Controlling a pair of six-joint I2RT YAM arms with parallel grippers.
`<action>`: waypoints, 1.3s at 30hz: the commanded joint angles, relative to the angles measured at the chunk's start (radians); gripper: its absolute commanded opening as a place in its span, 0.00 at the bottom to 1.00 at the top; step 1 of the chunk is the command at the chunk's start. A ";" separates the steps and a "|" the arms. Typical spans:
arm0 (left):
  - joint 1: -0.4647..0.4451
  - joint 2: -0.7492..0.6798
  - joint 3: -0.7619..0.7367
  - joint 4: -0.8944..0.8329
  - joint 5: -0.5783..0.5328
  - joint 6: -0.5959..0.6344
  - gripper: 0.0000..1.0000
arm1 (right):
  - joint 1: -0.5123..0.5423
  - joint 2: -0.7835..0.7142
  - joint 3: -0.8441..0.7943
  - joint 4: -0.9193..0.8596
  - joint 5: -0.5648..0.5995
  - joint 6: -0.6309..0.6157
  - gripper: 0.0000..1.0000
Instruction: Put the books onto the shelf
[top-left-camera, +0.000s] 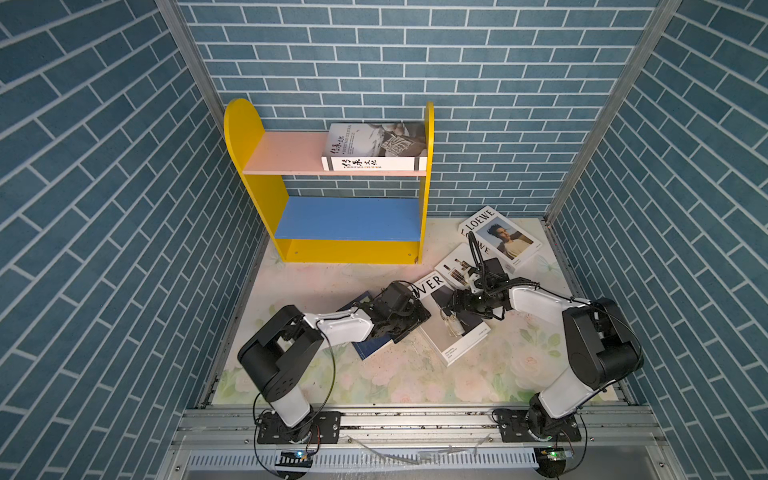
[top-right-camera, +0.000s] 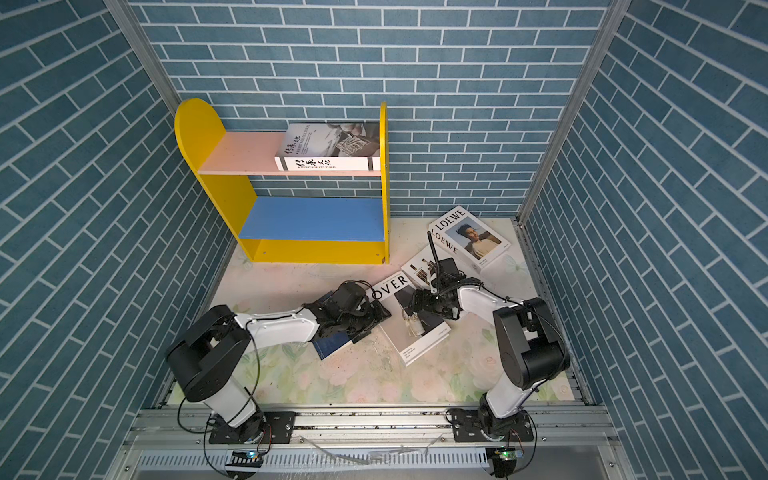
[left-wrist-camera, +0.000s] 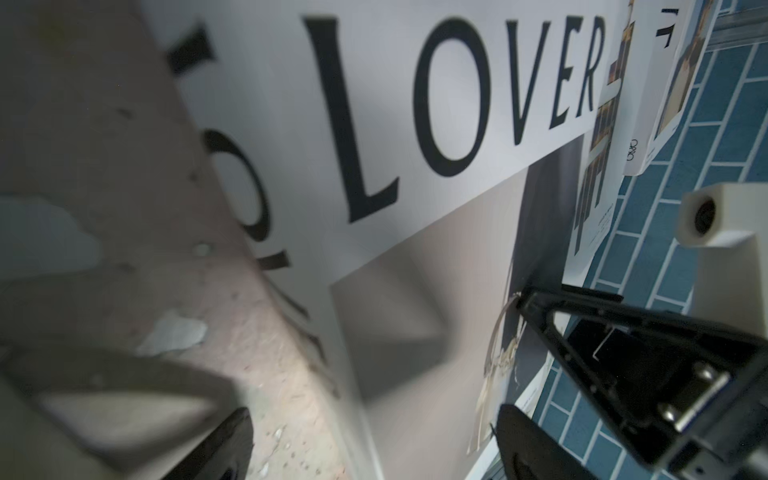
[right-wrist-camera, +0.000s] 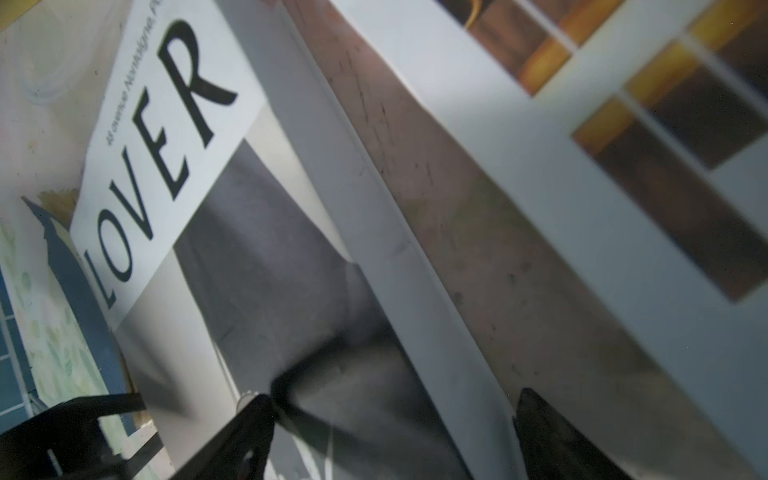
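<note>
Left gripper (left-wrist-camera: 374, 436), jaws wide, straddles 9 o'clock edge of LOVER book (top-left-camera: 459, 347). Right gripper (right-wrist-camera: 390, 415) likewise at 2 o'clock. Free mat (top-left-camera: 374, 374) at 6 o'clock.

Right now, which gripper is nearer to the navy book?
Left. The left gripper is just beside the navy book; the right gripper is beyond it, over the LOVER book.

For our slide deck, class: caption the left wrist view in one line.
Open left gripper straddles the spine edge of the LOVER book; right gripper reaches over its cover.
</note>
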 joint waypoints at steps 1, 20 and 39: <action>-0.026 0.057 0.083 -0.006 -0.011 -0.019 0.93 | 0.000 -0.038 -0.057 0.028 -0.047 0.027 0.90; -0.138 0.070 0.367 -0.226 -0.052 0.149 0.91 | 0.105 -0.082 -0.055 0.132 -0.222 0.120 0.86; -0.130 -0.424 -0.009 -0.202 -0.298 0.114 0.92 | 0.282 0.025 0.080 0.231 -0.262 0.198 0.86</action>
